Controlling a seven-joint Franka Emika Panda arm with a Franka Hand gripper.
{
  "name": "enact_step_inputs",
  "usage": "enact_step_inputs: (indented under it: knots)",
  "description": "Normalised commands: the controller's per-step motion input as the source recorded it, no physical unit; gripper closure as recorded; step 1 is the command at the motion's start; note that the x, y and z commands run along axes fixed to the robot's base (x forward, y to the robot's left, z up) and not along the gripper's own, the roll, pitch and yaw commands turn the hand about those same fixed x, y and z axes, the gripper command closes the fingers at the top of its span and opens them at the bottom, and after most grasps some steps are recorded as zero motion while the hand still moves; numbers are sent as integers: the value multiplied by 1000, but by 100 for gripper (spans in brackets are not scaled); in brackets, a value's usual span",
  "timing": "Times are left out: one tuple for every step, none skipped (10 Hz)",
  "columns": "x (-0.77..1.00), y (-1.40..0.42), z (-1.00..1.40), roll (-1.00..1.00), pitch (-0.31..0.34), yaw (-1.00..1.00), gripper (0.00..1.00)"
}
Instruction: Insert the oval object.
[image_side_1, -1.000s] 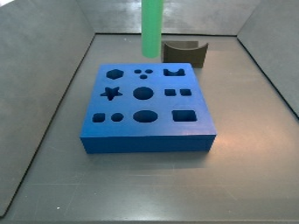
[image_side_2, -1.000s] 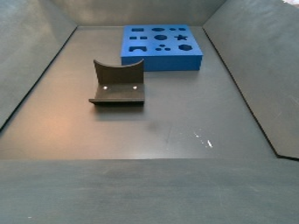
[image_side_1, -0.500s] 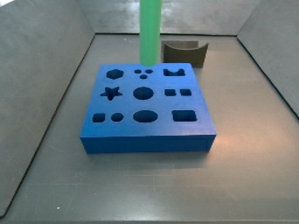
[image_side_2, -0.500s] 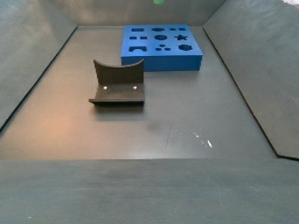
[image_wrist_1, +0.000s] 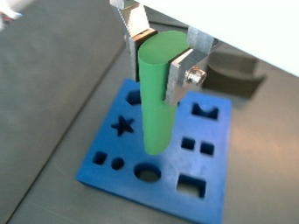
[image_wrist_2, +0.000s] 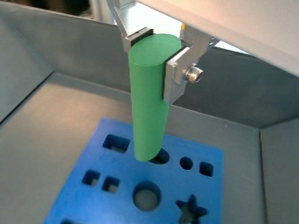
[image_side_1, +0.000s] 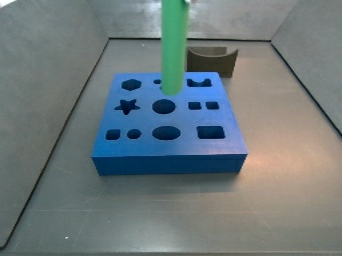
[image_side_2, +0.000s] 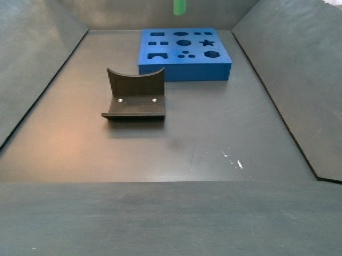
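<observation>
The oval object is a long bright green rod, upright (image_wrist_1: 156, 96) (image_wrist_2: 149, 105). My gripper (image_wrist_1: 160, 54) (image_wrist_2: 158, 52) is shut on its upper end, one silver finger (image_wrist_1: 181, 68) on each flat side. In a side view the rod (image_side_1: 174, 50) comes down from beyond the picture's top, and its lower end hangs well above the blue block (image_side_1: 171, 150), in line with the small holes at the block's middle rear. The block's oval hole (image_side_1: 166, 132) lies in the front row. In the other side view only the rod's tip (image_side_2: 181, 7) shows, above the block (image_side_2: 187, 68). The gripper is out of both side views.
The dark fixture (image_side_1: 214, 60) (image_side_2: 134, 95) stands on the floor away from the block. Grey walls enclose the floor on all sides. The block's top has several other holes, among them a star (image_side_1: 128, 106), a hexagon (image_side_1: 130, 83) and a round hole (image_side_1: 163, 105).
The rod has come down over the block; its lower end is still well above the block's top. Block and fixture have not moved.
</observation>
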Motion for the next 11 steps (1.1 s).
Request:
enact_step_inputs:
  knots:
    - [0,-246,-271,1,0,-949,100]
    - [0,-217,-246,6,0,-963,100]
    - [0,-120,-171,43,0,-991,100]
    - [0,-66,-97,97,0,-991,100]
    - [0,-17,-111,147,0,-989,100]
    - [0,-6,-140,156,0,-991,100]
    - [-11,-9,-126,151,0,-994,100]
    - [-11,0,-166,101,0,-1000,100]
    - [0,0,-291,16,0,-1000,100]
    - [0,-66,-300,-11,0,-1000,100]
    - [0,-94,-274,-27,0,-983,100]
